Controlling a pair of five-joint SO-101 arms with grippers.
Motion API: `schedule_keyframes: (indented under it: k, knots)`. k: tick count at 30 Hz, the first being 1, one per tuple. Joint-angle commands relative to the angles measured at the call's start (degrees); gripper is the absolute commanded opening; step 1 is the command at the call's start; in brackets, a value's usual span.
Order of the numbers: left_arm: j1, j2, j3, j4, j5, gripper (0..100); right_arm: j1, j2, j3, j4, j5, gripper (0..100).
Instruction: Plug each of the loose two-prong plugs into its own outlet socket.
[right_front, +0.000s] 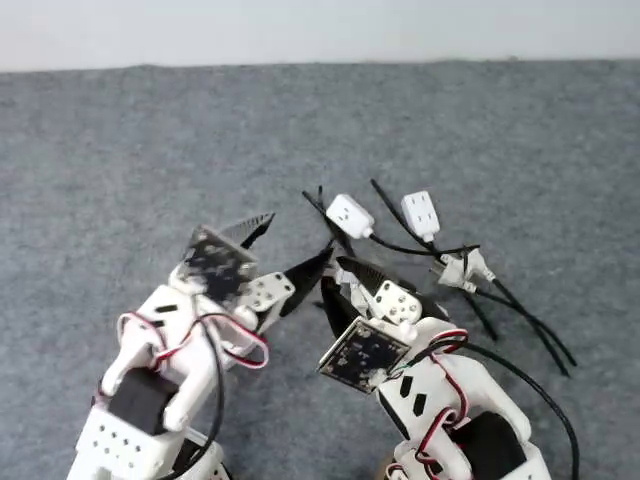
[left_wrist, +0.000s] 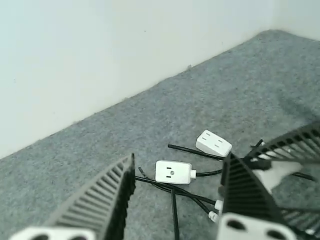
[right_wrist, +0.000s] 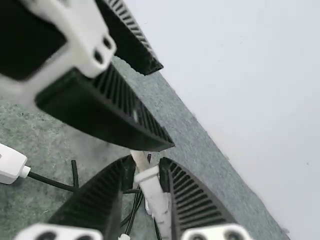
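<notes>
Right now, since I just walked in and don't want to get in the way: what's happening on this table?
Two robot arms are partway through plugging cords into outlets. The right gripper has its jaws closed on a white plug. The left gripper sits close beside it with jaws open, holding nothing. Two outlet sockets lie just beyond, neither with anything plugged in. A second plug lies loose among the black cords.

You had the left pincer (right_front: 302, 232) spread wide over the grey bench (right_front: 120, 150), pointing toward the nearer socket (right_front: 349, 215). The right pincer (right_front: 330, 275) sat just beside it. A second socket (right_front: 420, 213) lay apart from the first. A white plug (right_front: 462, 270) rested among black cords (right_front: 520, 318) near that second socket.
</notes>
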Motion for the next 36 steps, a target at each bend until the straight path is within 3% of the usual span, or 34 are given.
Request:
schedule_keyframes:
  k: [1, 29, 36]
  knots:
    - [-0.70, 7.82, -1.63, -1.76, -1.05, 27, 0.57, -3.21, -1.49, -0.31, 0.53, 0.9]
    - [-6.07, 12.57, -3.47, -4.57, -0.79, 27, 0.57, -3.03, -1.14, -0.84, -0.44, 1.0]
    - [-1.67, 4.13, -10.42, 10.90, 1.05, 27, 0.57, -2.95, -1.05, -0.84, -0.79, 1.1]
